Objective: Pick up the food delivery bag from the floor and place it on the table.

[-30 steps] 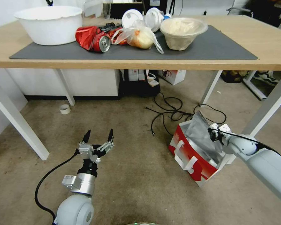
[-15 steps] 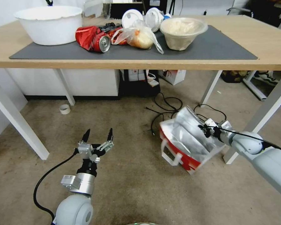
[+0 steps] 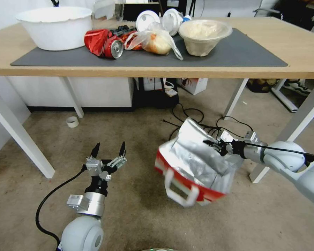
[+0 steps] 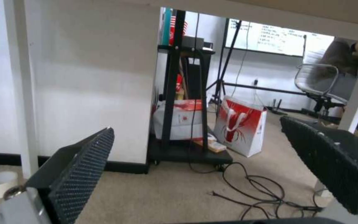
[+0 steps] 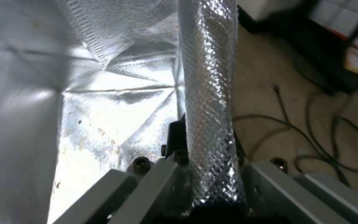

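The food delivery bag (image 3: 193, 167) hangs tilted above the floor (image 3: 136, 216), foil lining facing up, red band and a white loop handle at its lower edge. My right gripper (image 3: 212, 143) is shut on the bag's foil rim; in the right wrist view that rim (image 5: 208, 102) runs between the fingers with the foil interior beside it. My left gripper (image 3: 108, 150) stands open low over the floor to the left, nothing between its fingers (image 4: 84, 168). The table (image 3: 303, 45) with its dark grey mat (image 3: 244, 52) spans the back.
On the mat sit a white basin (image 3: 55, 26), a crushed red can (image 3: 104, 42), a plastic bag of food (image 3: 157, 42) and an open bowl (image 3: 203, 36). White table legs (image 3: 22, 139) stand left and right. Black cables (image 3: 192, 122) and a tape roll (image 3: 72, 121) lie on the floor.
The right gripper has lifted the bag off the floor and carried it leftward, tilting it so the foil faces up. The left arm has barely moved.
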`<state>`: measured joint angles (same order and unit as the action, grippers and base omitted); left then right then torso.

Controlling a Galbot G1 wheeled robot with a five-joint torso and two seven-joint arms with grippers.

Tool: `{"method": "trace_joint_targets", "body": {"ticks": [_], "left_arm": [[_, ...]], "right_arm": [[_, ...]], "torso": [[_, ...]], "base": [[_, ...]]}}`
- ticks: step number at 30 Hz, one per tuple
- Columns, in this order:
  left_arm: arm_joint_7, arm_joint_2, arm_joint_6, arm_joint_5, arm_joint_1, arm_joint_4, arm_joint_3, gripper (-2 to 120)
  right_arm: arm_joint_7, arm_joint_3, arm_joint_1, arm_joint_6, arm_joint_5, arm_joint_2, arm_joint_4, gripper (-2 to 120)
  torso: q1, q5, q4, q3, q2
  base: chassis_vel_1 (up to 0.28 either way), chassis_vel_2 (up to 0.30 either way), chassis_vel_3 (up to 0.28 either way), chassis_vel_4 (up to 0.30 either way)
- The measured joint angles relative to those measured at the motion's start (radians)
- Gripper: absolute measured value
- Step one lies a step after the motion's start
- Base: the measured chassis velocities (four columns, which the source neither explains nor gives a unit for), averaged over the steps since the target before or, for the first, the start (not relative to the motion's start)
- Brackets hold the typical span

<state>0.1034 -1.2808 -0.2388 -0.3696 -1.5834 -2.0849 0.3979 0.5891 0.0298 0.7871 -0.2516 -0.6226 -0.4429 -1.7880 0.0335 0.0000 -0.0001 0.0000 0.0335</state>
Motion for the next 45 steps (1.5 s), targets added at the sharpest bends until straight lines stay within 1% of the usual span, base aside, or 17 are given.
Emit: {"method": "trace_joint_targets", "body": {"ticks": [2,5,6,9,11,13,19,27,36,40,45], "left_arm": [[0.000,0.000,0.000,0.000,-0.001,-0.001,0.000,100],[0.000,0.000,0.002,0.000,-0.002,-0.006,0.001,100],[0.000,0.000,0.002,0.000,-0.002,-0.006,0.001,100],[0.000,-0.002,0.002,0.001,-0.003,-0.011,0.001,100],[0.000,-0.002,0.002,0.001,-0.003,-0.011,0.001,100],[0.000,-0.003,0.003,0.001,-0.006,-0.018,0.000,100],[0.004,-0.004,0.025,0.005,-0.008,-0.039,0.003,100],[0.010,-0.003,0.033,0.026,-0.004,-0.058,0.007,100],[0.003,-0.006,0.026,0.022,-0.004,-0.052,0.001,100],[-0.003,-0.007,0.011,0.015,0.000,-0.047,0.000,100],[-0.010,-0.006,0.007,0.011,0.004,-0.045,0.000,100]], "right_arm": [[0.018,-0.007,0.000,-0.002,-0.019,0.006,-0.009,0],[0.079,-0.040,0.003,-0.024,-0.115,0.029,-0.049,0],[0.079,-0.040,0.003,-0.024,-0.115,0.029,-0.049,0],[0.093,-0.046,0.010,-0.043,-0.172,0.046,-0.082,0],[0.093,-0.046,0.010,-0.043,-0.172,0.046,-0.082,0],[0.093,-0.046,0.020,-0.062,-0.204,0.054,-0.122,0],[0.094,-0.042,0.022,-0.071,-0.207,0.057,-0.152,0],[0.095,-0.041,0.024,-0.071,-0.203,0.062,-0.156,0],[0.095,-0.037,0.030,-0.071,-0.201,0.058,-0.168,0],[0.097,-0.021,0.023,-0.074,-0.206,0.058,-0.177,0],[0.098,0.017,-0.009,-0.094,-0.258,0.059,-0.187,0]], "torso": [[0.000,0.0000,-0.0001,0.000,0.000],[0.000,0.0000,0.0001,0.000,0.000],[0.000,0.0000,0.0001,0.000,0.000],[0.000,0.0000,0.0000,0.000,0.000],[0.000,0.0000,0.0000,0.000,0.000],[0.000,-0.0001,0.0000,0.000,0.000],[0.000,0.0000,0.0001,0.000,0.000],[0.000,0.0000,0.0000,0.000,0.000],[0.000,-0.0001,0.0000,0.000,0.000],[0.000,0.0000,0.0000,0.000,0.000],[0.000,0.0000,-0.0001,0.000,0.000]], "base": [[0.000,0.000,0.000,0.000],[0.000,0.000,0.000,0.000],[0.000,0.000,0.000,0.000],[0.000,0.000,0.000,0.000],[0.000,0.000,0.000,0.000],[0.000,0.000,0.000,0.000],[0.000,0.000,0.000,0.000],[0.000,0.000,0.000,0.000],[0.000,0.000,0.000,0.000],[0.000,0.000,0.000,0.000],[0.000,0.000,0.000,0.000]]}}
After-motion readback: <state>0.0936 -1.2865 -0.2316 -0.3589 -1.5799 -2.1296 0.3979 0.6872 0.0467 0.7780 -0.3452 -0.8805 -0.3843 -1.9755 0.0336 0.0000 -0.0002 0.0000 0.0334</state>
